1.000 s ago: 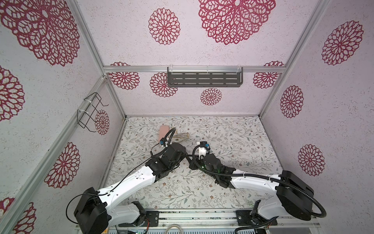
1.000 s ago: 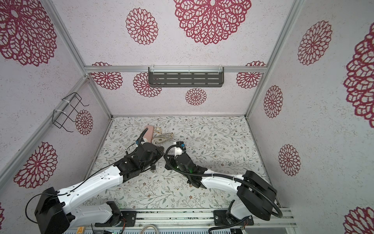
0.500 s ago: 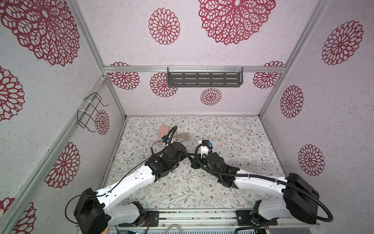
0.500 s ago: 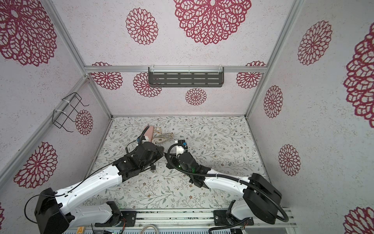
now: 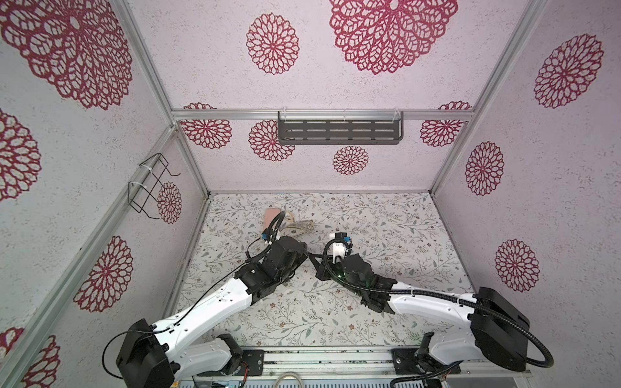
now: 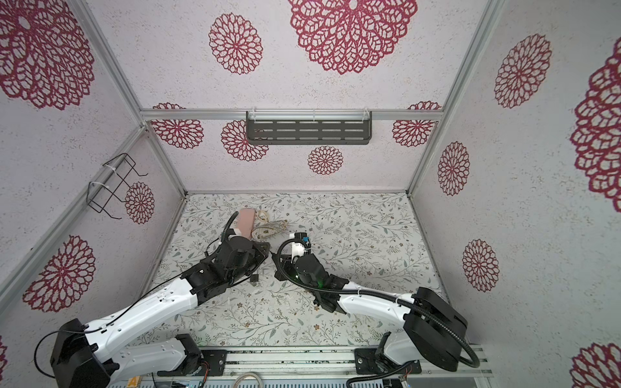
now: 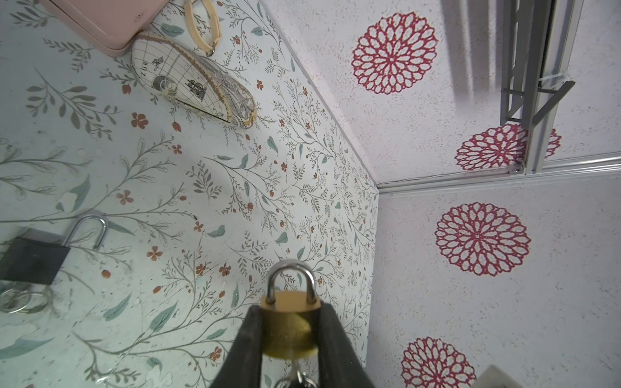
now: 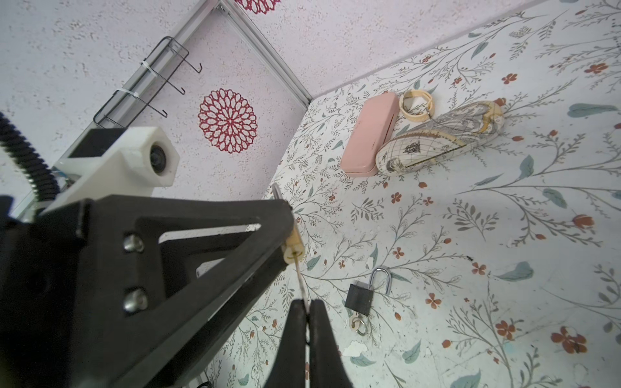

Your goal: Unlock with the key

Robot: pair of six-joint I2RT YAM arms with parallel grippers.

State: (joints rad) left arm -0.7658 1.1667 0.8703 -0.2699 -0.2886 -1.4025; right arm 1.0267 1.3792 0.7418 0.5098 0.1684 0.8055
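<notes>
A small brass padlock (image 7: 290, 322) is clamped by its body in my left gripper (image 7: 290, 310), above the table. Both legs of its steel shackle (image 7: 291, 275) sit in the body. Below it, a key ring hangs, blurred. In the right wrist view, the thin key (image 8: 300, 278) runs from my right gripper (image 8: 306, 307), which is shut on it, into the underside of the brass padlock (image 8: 293, 249). In both top views the left gripper (image 5: 304, 255) and right gripper (image 5: 313, 261) meet tip to tip at mid-table.
A black padlock (image 8: 359, 299) (image 7: 32, 260) (image 6: 254, 278) lies on the floral table with its shackle open and a key ring at its base. Farther back lie a pink case (image 8: 368, 134) (image 5: 270, 216), a map-printed case (image 8: 440, 137) and a cream ring (image 8: 416, 104).
The right wrist has shifted slightly to the right and stays on the key. The left arm and the brass padlock have shifted slightly to the left.
</notes>
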